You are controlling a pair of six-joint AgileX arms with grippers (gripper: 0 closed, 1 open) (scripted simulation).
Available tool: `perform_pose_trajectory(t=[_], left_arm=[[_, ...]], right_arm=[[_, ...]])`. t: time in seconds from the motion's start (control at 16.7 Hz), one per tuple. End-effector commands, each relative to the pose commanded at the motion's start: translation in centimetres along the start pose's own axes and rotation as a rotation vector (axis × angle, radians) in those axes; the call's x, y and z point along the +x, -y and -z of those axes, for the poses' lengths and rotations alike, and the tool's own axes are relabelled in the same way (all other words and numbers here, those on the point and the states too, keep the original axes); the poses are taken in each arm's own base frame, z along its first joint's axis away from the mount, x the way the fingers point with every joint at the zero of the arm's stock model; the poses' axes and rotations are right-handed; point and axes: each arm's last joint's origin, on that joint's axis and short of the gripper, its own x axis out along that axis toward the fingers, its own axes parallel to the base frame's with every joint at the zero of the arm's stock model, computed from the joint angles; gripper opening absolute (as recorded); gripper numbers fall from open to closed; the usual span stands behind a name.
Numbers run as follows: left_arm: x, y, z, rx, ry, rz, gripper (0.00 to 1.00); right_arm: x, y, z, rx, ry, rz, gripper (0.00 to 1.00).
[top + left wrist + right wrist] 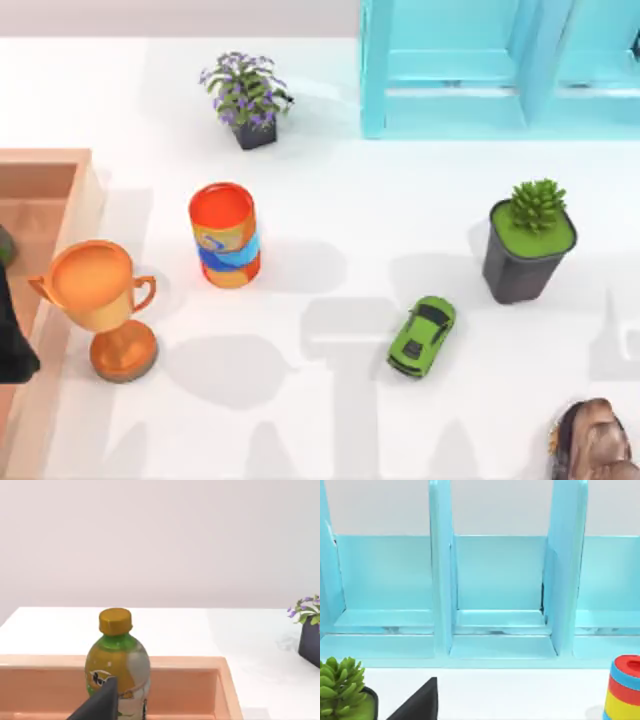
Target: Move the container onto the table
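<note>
Left side of worktop (330, 200): a wooden box (45, 190) at the edge. Inside it stands the container (117, 662), a bottle with a yellow cap, green shoulder and orange label, upright, close to the box's far wall. Not on the white surface.

Left arm (12, 340) hangs over the box at the near left. Left pincer (102, 700) sits just in front of the bottle, low; open or closed, cannot tell. No grip seen on the bottle.

Right pincer (420, 700) faces the turquoise shelf (500, 595) at the far right; open or closed, cannot tell.

On the worktop:
- gold trophy cup (100, 300) just right of the box, near side
- orange can (224, 235) with a blue band, right of the trophy and a little farther back
- purple flower pot (248, 100), far, left of the shelf
- succulent (530, 240) in a dark pot, right side
- green toy car (422, 336), near and left of the succulent
- brown rock-like lump (595, 440), near right corner

A can banded blue, red and yellow (622, 690) stands before the shelf.
</note>
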Motion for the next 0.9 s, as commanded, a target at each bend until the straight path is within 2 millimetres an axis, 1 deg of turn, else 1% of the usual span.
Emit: perform_pose_trajectory(t=[0.12,0.24,0.36,0.54,0.72,0.9], left_arm=[[0.0,0.0,0.0,0.000,-0.001,0.000,1.00],[0.0,-0.1,-0.5,0.007,-0.033,-0.006,1.00],[0.1,-0.2,-1.7,0.021,-0.106,-0.018,1.00],[0.9,-0.6,-4.4,0.048,-0.290,-0.041,1.00],[2.9,-1.3,-7.3,0.071,-0.541,-0.059,1.00],[6.2,-2.3,-9.6,0.081,-0.825,-0.063,1.00]], right_arm=[[0.0,0.0,0.0,0.000,0.000,0.000,1.00],[0.0,0.0,0.0,0.000,0.000,0.000,1.00],[0.0,0.0,0.0,0.000,0.000,0.000,1.00],[0.0,0.0,0.0,0.000,0.000,0.000,1.00],[0.0,0.0,0.0,0.000,0.000,0.000,1.00],[0.0,0.0,0.0,0.000,0.000,0.000,1.00]])
